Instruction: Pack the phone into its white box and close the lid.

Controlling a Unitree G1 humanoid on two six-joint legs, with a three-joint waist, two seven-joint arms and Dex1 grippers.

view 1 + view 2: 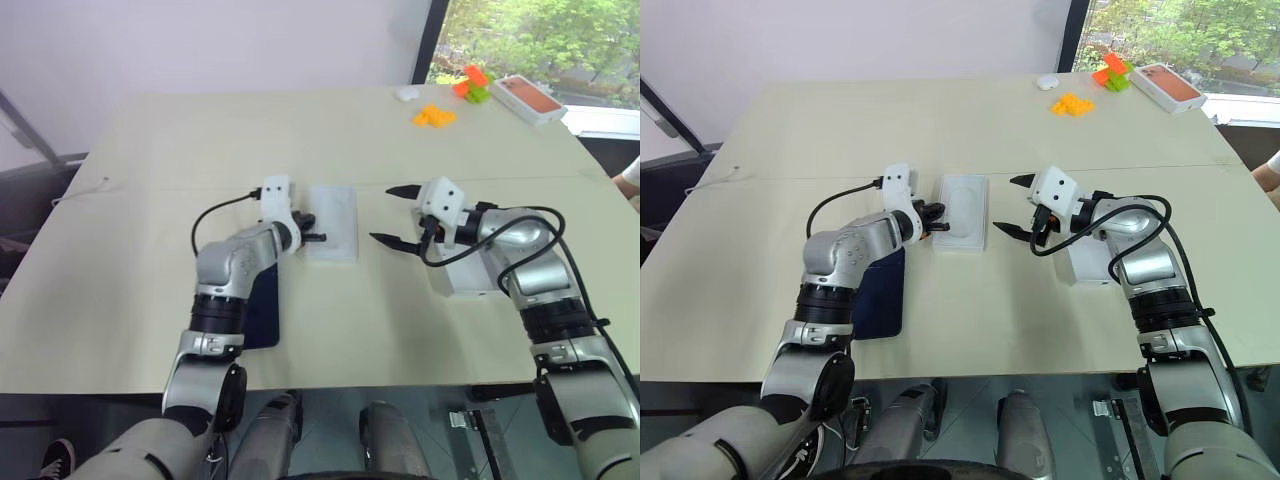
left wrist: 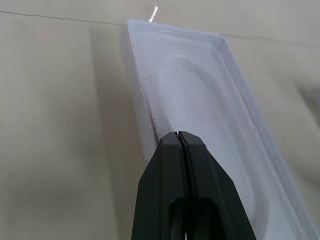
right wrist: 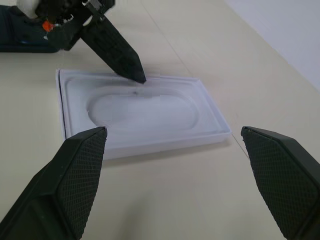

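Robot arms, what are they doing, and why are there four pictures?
It is a robot with two arms, and each arm ends in a hand with two black fingers. Two pictures come from cameras in its head, looking down at a table. The other two come from little cameras on its wrists, so they look along the fingers.

In the middle lies a flat white insert with an oval dip. The left hand is shut, its tip at the insert's rim. I cannot tell whether it pinches it. The right hand is wide open and holds nothing.

A dark blue phone lies under the left arm and a white box part under the right. Orange blocks sit far away.
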